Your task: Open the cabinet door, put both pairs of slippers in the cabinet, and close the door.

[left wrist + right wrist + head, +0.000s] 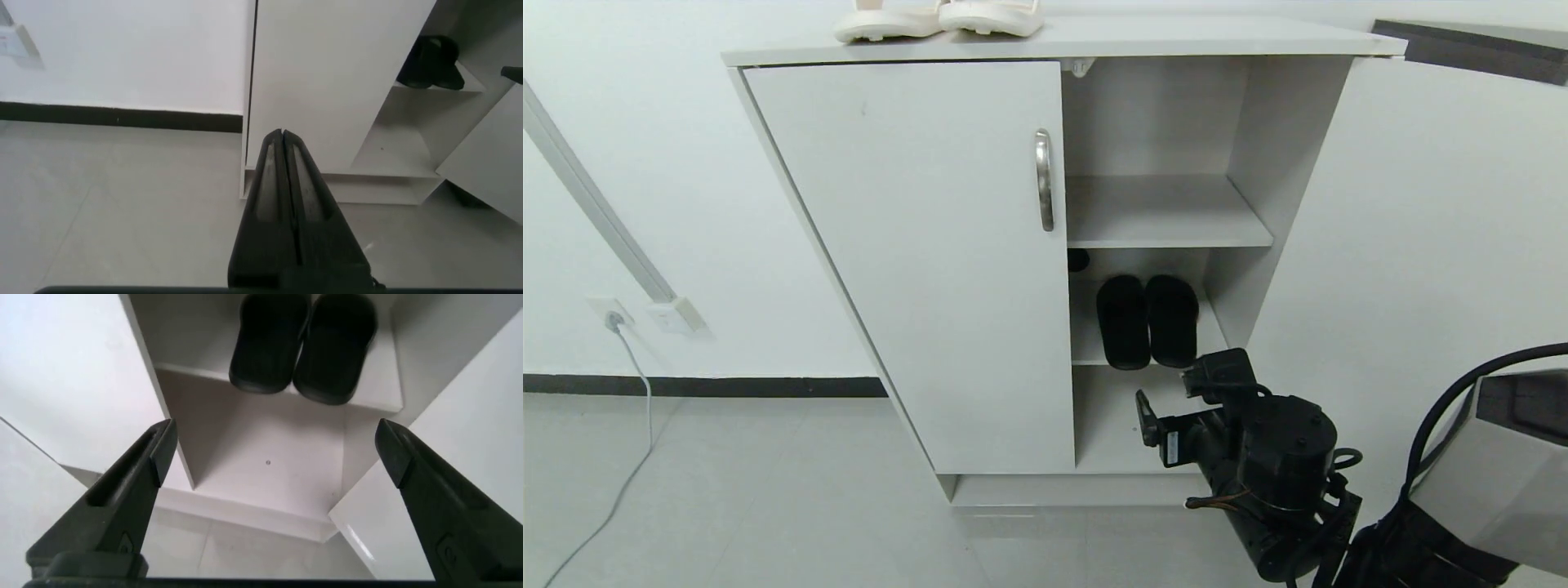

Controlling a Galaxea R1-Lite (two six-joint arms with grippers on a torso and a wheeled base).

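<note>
A pair of black slippers (1147,320) lies side by side on the middle shelf of the white cabinet (1062,41), toes pointing inward. They also appear as black slippers (302,339) and black slippers (431,64) in the wrist views. A pair of cream slippers (939,18) rests on the cabinet top. The right door (1405,245) is swung wide open. The left door (915,261) is closed. My right gripper (1180,392) (274,441) hangs open and holds nothing, just in front of the bottom compartment, below the black slippers. My left gripper (282,139) is shut and holds nothing, low over the floor, in front of the cabinet.
The left door has a metal handle (1044,180) at its inner edge. A small dark object (1078,260) peeks out behind that door on the middle shelf. A wall socket with a cable (613,318) is on the left wall. Grey floor (768,506) spreads before the cabinet.
</note>
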